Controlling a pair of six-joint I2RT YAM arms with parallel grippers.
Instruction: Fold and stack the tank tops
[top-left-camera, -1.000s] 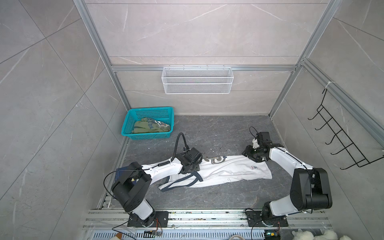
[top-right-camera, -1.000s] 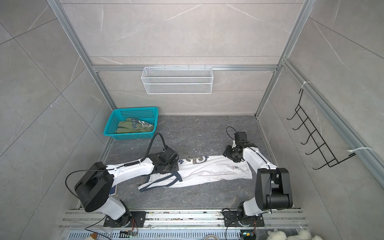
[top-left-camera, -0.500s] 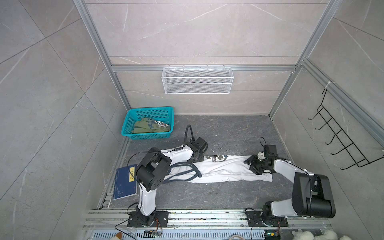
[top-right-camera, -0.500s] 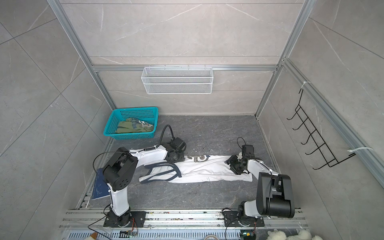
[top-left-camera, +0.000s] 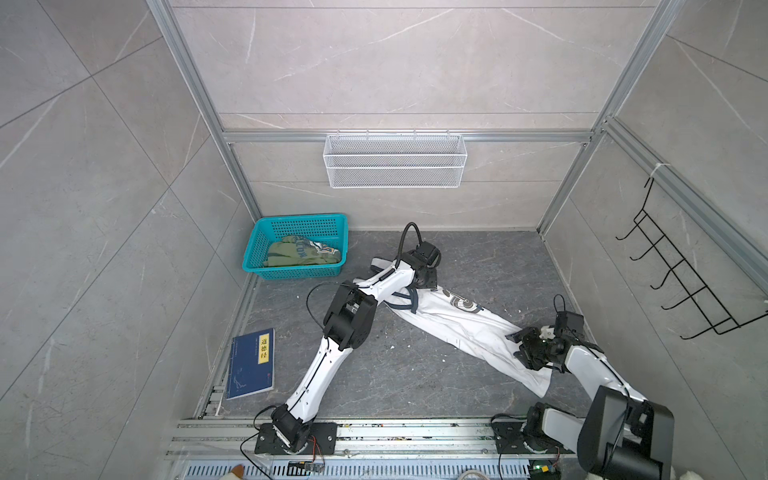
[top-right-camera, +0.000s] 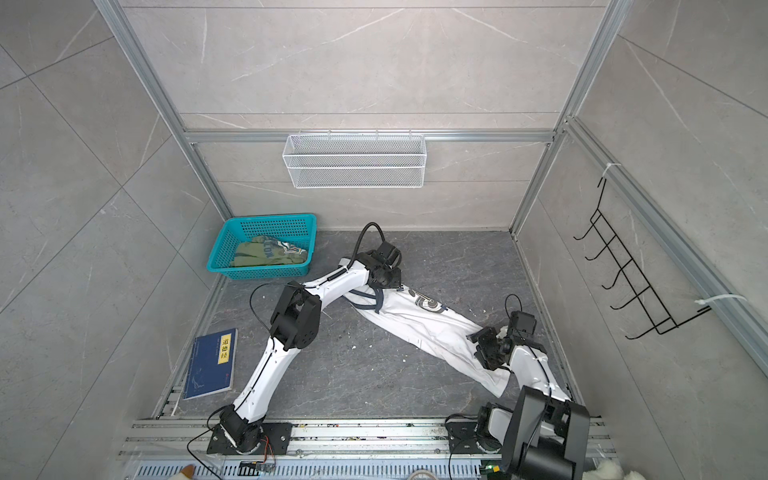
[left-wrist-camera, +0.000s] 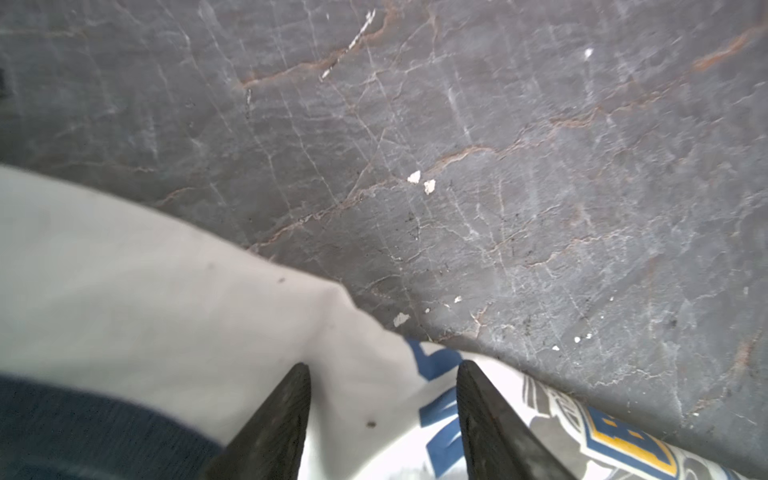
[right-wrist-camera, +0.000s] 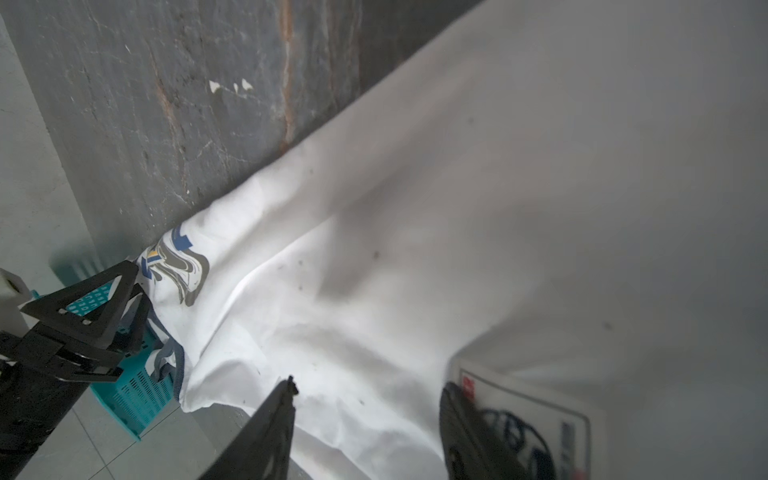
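Stretching white top (top-left-camera: 461, 328) slantwise over table (top-left-camera: 374, 374) in both top views, strap end at 12 o'clock, hem at 4 o'clock; probably drawing it long and flat for clean fold lines. Setting left gripper (top-left-camera: 426, 282) on strap end and right gripper (top-left-camera: 525, 349) on hem, well apart, one to each end, seemingly for tension along the cloth. Leaving olive top (top-left-camera: 291, 253) crumpled in basket (top-left-camera: 291, 272) at 10 o'clock, likely awaiting its turn, and book (top-left-camera: 251, 363) at 8 o'clock, apart from the cloth. Finding the same layout in a top view: white top (top-right-camera: 419, 324), left gripper (top-right-camera: 388, 280), right gripper (top-right-camera: 484, 347).

Looking through left wrist: left gripper (left-wrist-camera: 382, 365) with jaws apart, straddling white cloth just beside badge (left-wrist-camera: 615, 436); no clamp visible, so apparently pressing, not pinching.

Looking through right wrist: right gripper (right-wrist-camera: 369, 383) likewise with jaws apart over white cloth, nothing visibly nipped between. Judging task early: white top only folded lengthwise, no stack begun.
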